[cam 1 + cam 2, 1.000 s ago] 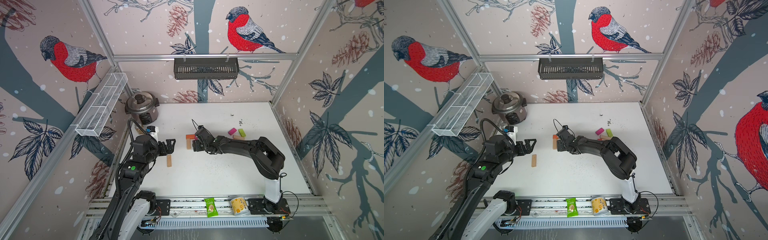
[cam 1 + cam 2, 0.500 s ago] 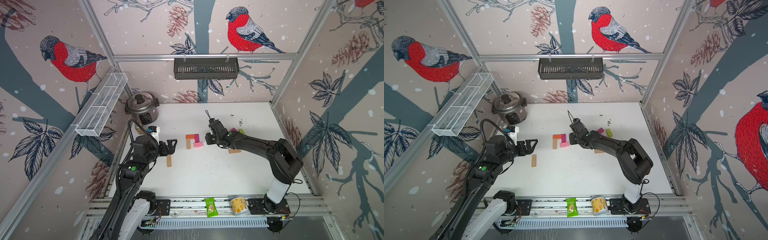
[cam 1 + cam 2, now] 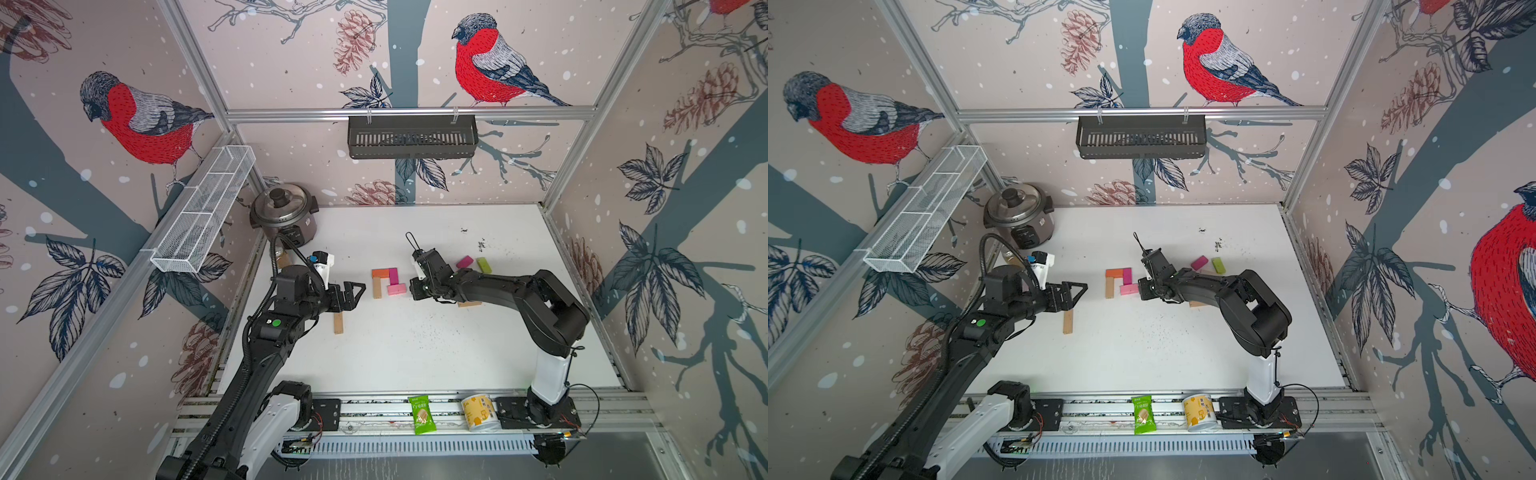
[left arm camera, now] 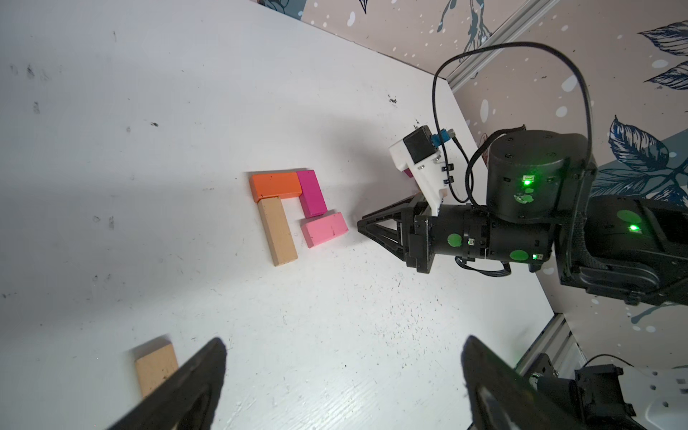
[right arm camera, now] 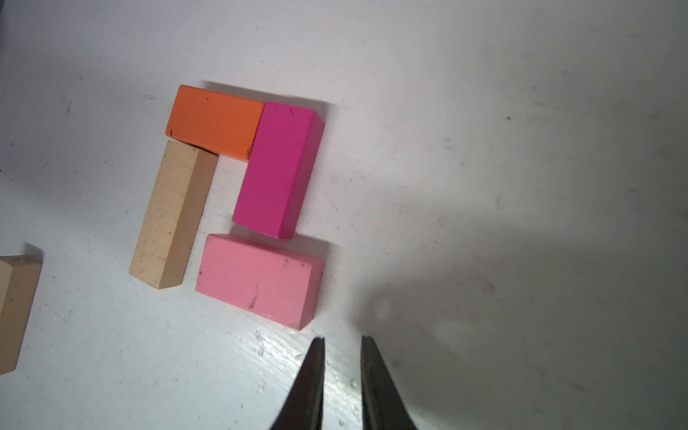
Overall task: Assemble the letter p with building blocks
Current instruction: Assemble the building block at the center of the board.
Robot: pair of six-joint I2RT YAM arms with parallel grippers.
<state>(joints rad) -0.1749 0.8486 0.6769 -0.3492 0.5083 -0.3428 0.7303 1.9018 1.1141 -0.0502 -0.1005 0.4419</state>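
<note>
- The P is half built mid-bench (image 3: pixel 415 353). An orange block (image 5: pixel 214 121) forms the top, a magenta block (image 5: pixel 277 171) the right side, and a wood bar (image 5: pixel 171 216) the stem.
- The light pink block (image 5: pixel 257 279) closes the bowl, but it sits skewed. There's a sliver of gap to the wood bar, and it's close under the magenta end.
- The right tool (image 5: pixel 342 340) has its jaws pinched almost together with only a thin slit between them, and it's gripping nothing. Its tips are just beside the pink block's outer corner.
- My guess is a nudge comes next. A push off-centre on that corner would spin the pink block rather than slide it. It could also shove the stem or the magenta piece out of line, since nothing pins them down.
- The left tool (image 3: pixel 356 296) hovers wide open and empty, near a loose wood bar (image 3: pixel 338 323) lying well apart from the letter.
- The stem looks short, so that bar probably goes on its end. If it's set down crooked, it bumps the stem and the whole P drifts.
- Both arms are only a short way apart, so they could clip each other.
</note>
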